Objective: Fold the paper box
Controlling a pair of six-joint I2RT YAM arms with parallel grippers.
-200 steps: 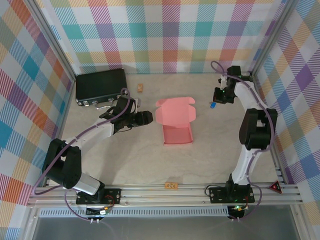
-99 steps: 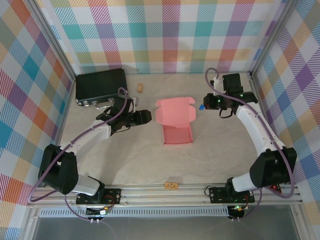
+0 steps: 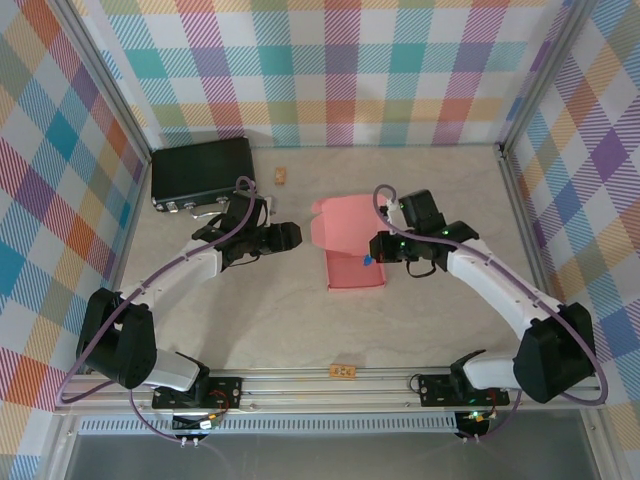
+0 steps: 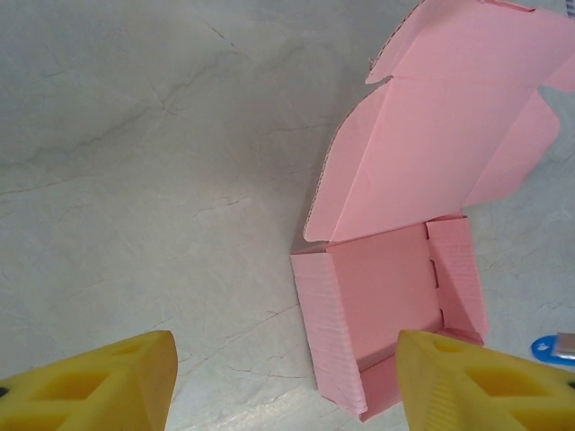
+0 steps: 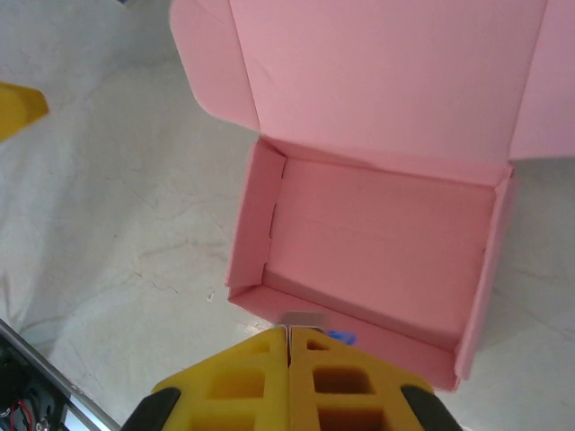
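Plaid panels [image 3: 340, 70] close in three sides; the table [image 3: 250, 320] is pale and marble-patterned.

Paper box [image 3: 350, 272]: around the middle of the table. The tray is formed, with its walls up. The lid is hinged open toward the far edge and its side flaps are spread. The tray interior looks bare in both wrist views.

Left gripper [image 3: 292, 236]: well above the table surface, just left of the open lid and apart from the card. In the left wrist view its yellow fingers [image 4: 99, 377] stand wide apart with nothing between them, and the box lies ahead of them.

Right gripper [image 3: 372, 256]: over the right-hand wall of the tray. In the right wrist view the yellow fingers [image 5: 260, 377] are pressed together. A grey tab pokes out from the seam, belonging to a small blue item [image 3: 367, 261] pinched at the tips. What the item is, I cannot tell. The left wrist view shows the same blue piece just beside the tray's outer corner.

Other objects:
- black case [image 3: 200, 170] in the far left corner, latches facing the near side
- wooden block [image 3: 281, 176] near the far edge, right of the case
- second wooden block [image 3: 343, 372] at the near edge, between the arm bases
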